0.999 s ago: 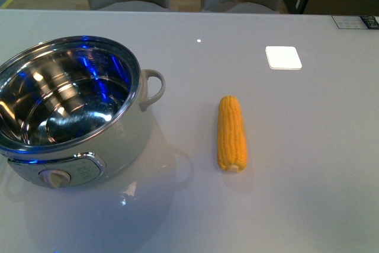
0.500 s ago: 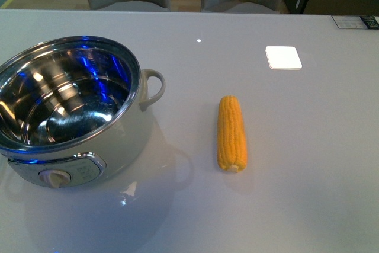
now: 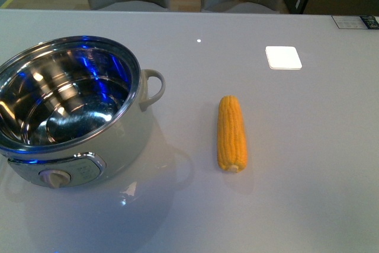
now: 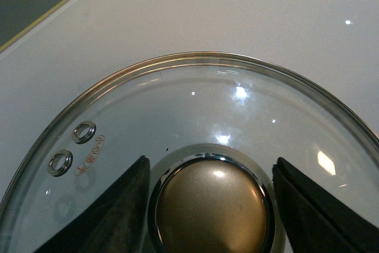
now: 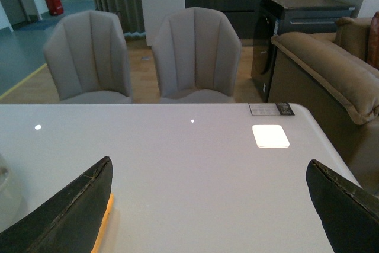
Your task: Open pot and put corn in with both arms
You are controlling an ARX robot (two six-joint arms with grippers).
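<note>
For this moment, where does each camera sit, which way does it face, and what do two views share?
Front view: on the robot's body, looking down across the table at the open pot and the corn; no arm shows.
Left wrist view: above the glass lid, looking down at its knob; the left hand straddles the knob.
Right wrist view: low over the table, facing two chairs; the right hand shows, open.
Shared: front and right wrist views both show the corn and the white square.

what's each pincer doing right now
left pincer: opening, astride the glass lid's knob, not gripping it
right pincer: open, holding nothing
</note>
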